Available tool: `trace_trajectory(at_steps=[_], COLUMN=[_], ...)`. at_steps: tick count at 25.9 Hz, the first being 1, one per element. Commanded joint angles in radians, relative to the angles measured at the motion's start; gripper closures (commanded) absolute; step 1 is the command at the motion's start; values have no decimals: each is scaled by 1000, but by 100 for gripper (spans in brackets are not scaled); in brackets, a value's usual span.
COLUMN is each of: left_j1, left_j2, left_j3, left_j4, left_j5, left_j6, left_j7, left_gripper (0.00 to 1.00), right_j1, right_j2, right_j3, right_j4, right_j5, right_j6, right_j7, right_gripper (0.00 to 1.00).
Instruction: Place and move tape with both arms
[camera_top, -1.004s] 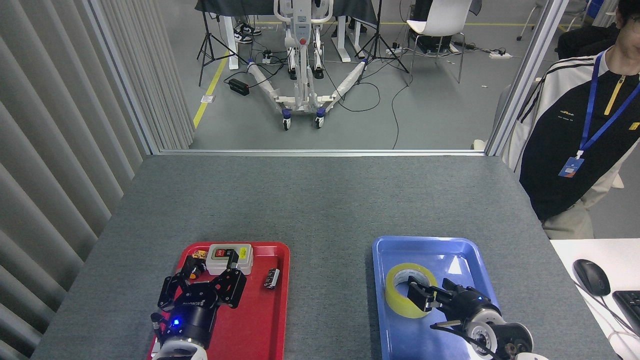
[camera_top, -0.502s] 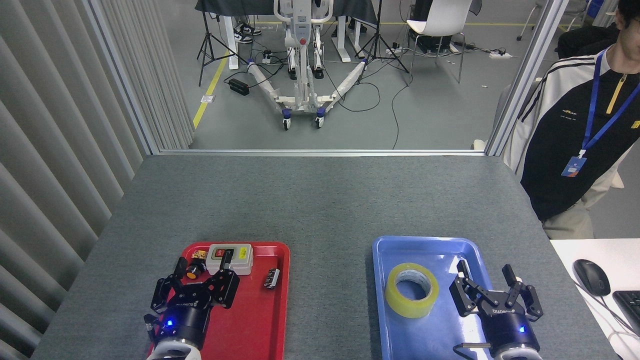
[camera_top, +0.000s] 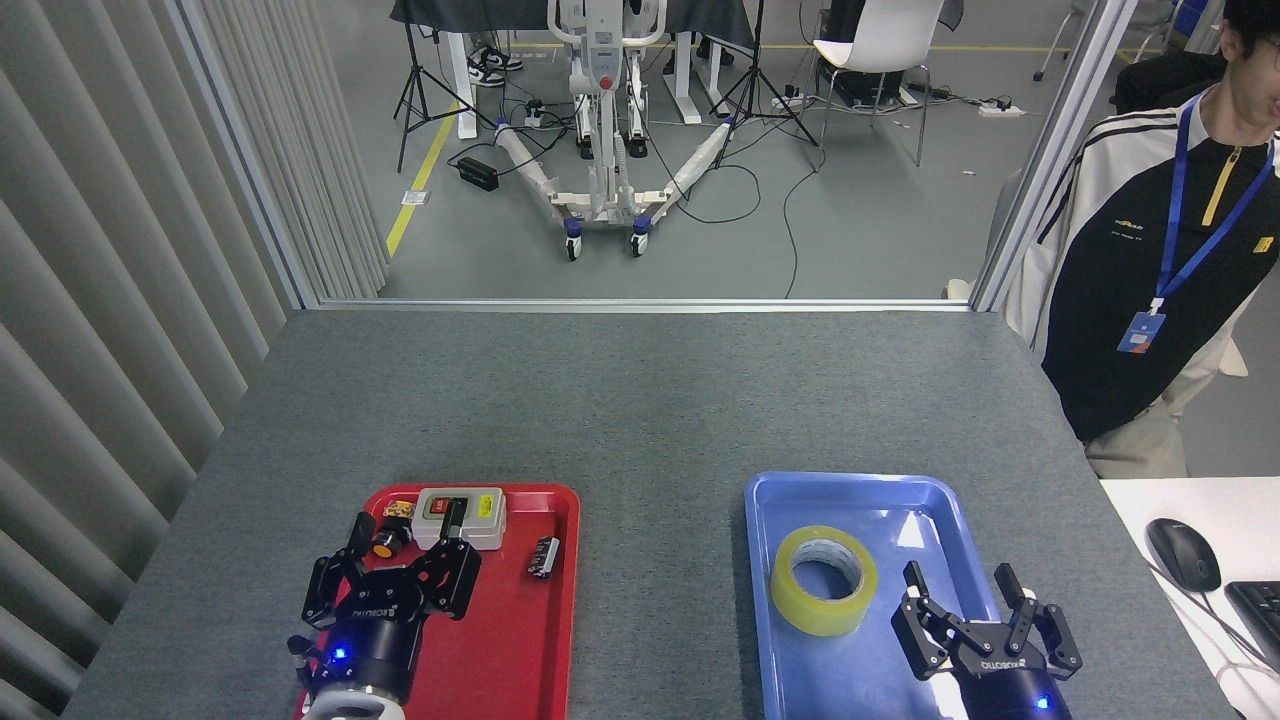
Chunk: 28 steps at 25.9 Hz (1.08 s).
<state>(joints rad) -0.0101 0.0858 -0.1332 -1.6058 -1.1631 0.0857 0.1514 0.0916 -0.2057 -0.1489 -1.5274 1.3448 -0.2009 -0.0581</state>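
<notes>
The tape (camera_top: 823, 580), a wide yellow roll with a whitish core, lies flat in the blue tray (camera_top: 862, 494) at its left middle. My right gripper (camera_top: 965, 583) stands open over the tray's near right part, a little to the right of the roll and apart from it, with nothing between its fingers. My left gripper (camera_top: 400, 535) hovers open over the red tray (camera_top: 530, 640), its fingers spread and empty, just in front of a grey box (camera_top: 461, 517).
In the red tray lie the grey box with a red switch, a small orange-and-black part (camera_top: 387, 540) and a small black clip (camera_top: 544, 556). A person (camera_top: 1150, 290) stands at the table's right edge. A mouse (camera_top: 1182, 553) rests on a white desk at right.
My right gripper let go of the tape, pulled out of the roll and drew back to the right and toward me, standing open. The left gripper drew back slightly.
</notes>
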Motion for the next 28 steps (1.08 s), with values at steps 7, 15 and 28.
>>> trace_trajectory(at_steps=[7, 15, 28], left_j1=[-1, 9, 81], left_j2=[2, 74, 75], left_j3=[58, 67, 141], left_j4=[-6, 70, 10], left_j5=[42, 43, 43], left_j6=[-44, -83, -265], left_j7=[14, -53, -50], left_gripper=[0, 0, 0], right_j1=[3, 3, -1], right_j2=[-12, -46, -49], right_j3=[-17, -66, -63], right_j4=[-13, -7, -17], right_j5=[-228, -180, -70], right_j6=[-87, -92, -94], right_j7=[12, 15, 21], right_gripper=[0, 0, 0])
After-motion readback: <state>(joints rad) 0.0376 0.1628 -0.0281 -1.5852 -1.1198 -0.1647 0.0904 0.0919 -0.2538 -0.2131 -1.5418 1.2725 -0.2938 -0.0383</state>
